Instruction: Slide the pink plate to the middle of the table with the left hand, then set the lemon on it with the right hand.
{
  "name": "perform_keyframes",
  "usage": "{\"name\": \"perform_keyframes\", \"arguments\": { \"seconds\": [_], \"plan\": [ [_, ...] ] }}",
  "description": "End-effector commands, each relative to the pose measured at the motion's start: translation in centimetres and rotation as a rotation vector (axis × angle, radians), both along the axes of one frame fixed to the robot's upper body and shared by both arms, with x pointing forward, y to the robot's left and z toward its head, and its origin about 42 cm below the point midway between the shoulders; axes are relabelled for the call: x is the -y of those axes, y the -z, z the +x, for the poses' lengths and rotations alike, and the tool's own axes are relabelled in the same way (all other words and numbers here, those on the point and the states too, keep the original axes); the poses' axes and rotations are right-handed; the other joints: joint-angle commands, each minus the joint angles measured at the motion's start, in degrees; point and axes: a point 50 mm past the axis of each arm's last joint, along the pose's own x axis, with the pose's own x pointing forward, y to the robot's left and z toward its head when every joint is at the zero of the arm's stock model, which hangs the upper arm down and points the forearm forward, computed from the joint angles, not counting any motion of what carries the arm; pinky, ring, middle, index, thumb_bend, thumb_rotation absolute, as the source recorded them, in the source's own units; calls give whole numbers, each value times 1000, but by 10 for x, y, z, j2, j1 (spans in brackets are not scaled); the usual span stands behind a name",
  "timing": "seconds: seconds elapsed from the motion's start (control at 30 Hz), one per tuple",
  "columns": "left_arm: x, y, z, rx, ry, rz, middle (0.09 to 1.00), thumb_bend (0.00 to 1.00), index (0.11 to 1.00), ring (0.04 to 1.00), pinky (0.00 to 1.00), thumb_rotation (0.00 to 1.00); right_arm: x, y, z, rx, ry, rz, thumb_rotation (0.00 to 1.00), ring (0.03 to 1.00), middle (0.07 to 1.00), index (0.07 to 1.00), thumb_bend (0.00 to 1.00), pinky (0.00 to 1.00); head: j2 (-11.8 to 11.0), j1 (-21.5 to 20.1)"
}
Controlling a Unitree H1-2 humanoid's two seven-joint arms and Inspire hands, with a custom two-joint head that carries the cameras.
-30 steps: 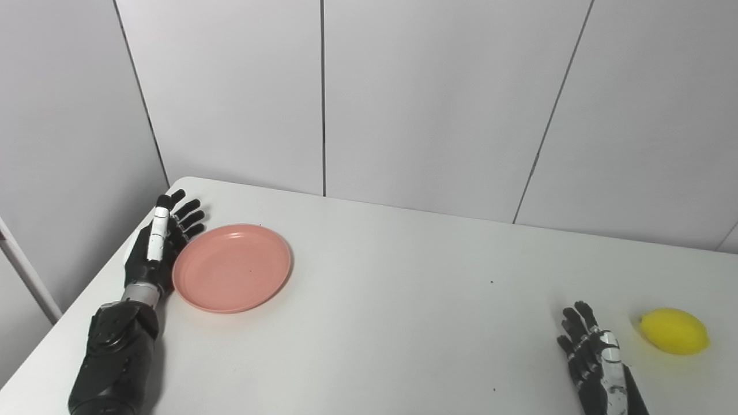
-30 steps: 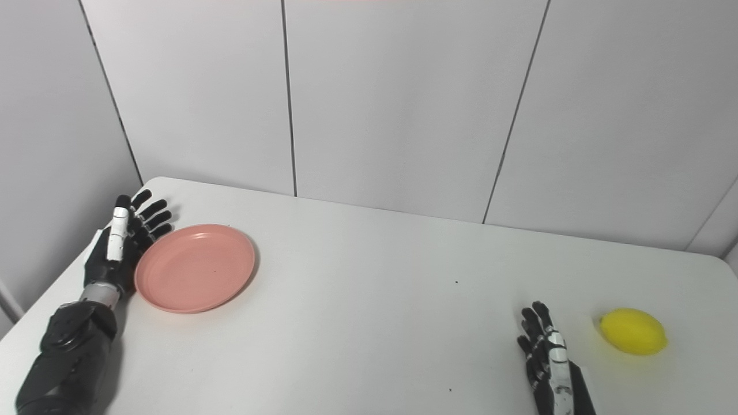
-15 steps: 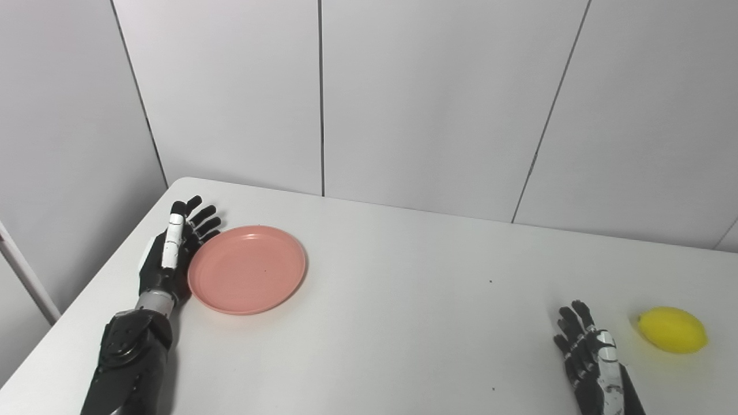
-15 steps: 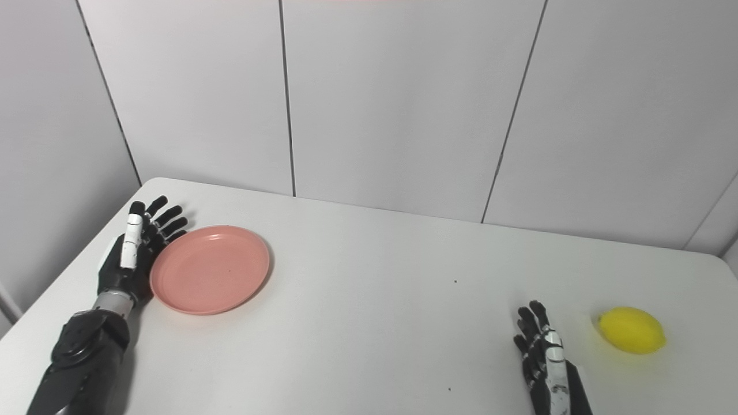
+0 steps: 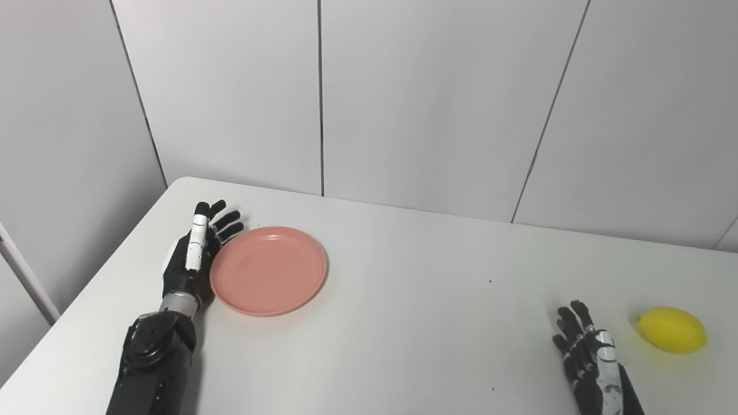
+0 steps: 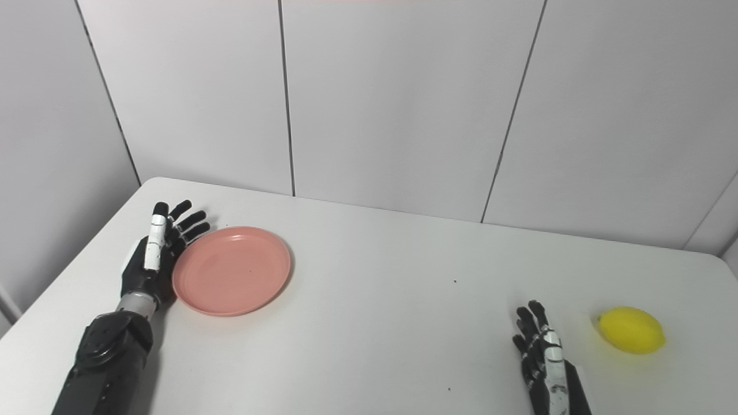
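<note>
The pink plate (image 5: pixel 268 270) lies flat on the left part of the white table (image 5: pixel 403 300). My left hand (image 5: pixel 193 256) stands on edge against the plate's left rim, open, fingers straight and pointing away from me. A yellow lemon (image 5: pixel 672 329) rests near the table's right side. Just left of the lemon, near the front edge, my right hand (image 5: pixel 588 357) is open with fingers spread; a gap separates it from the fruit. In the right eye view the plate (image 6: pixel 232 270), lemon (image 6: pixel 630 329) and both hands (image 6: pixel 154 253) (image 6: pixel 542 357) stand the same way.
Grey wall panels (image 5: pixel 323 98) rise behind the table's far edge. The table's left edge (image 5: pixel 98 271) runs close to my left forearm (image 5: pixel 153 363). A few small dark specks (image 5: pixel 490 282) mark the tabletop between plate and lemon.
My left hand has pushed the pink plate to the right, toward the table's middle, staying against its left rim. The right hand and the lemon have barely moved.
</note>
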Motion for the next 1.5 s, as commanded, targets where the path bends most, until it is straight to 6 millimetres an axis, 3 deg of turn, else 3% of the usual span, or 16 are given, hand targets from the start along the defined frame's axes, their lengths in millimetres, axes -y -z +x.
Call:
{"name": "perform_keyframes", "arguments": {
  "seconds": [0.0,0.57,1.1,1.47],
  "plan": [
    [12,-18,9,49,17,12,802,793,837,805,811,872,-10,31,-19,-131,-7,48,1000,994,953,967,736,1000,1,0],
    [51,-10,22,17,59,-2,795,783,818,798,788,876,-16,29,-19,-141,-3,54,1000,994,951,964,724,1000,2,-7],
    [68,3,27,4,100,-16,802,868,848,815,836,886,-14,31,-19,-152,-9,40,1000,999,955,972,720,1000,-1,-12],
    [84,11,28,-17,138,-31,797,821,834,809,829,859,-15,31,-18,-154,-10,44,1000,998,954,973,725,1000,0,-16]
  ]
}}
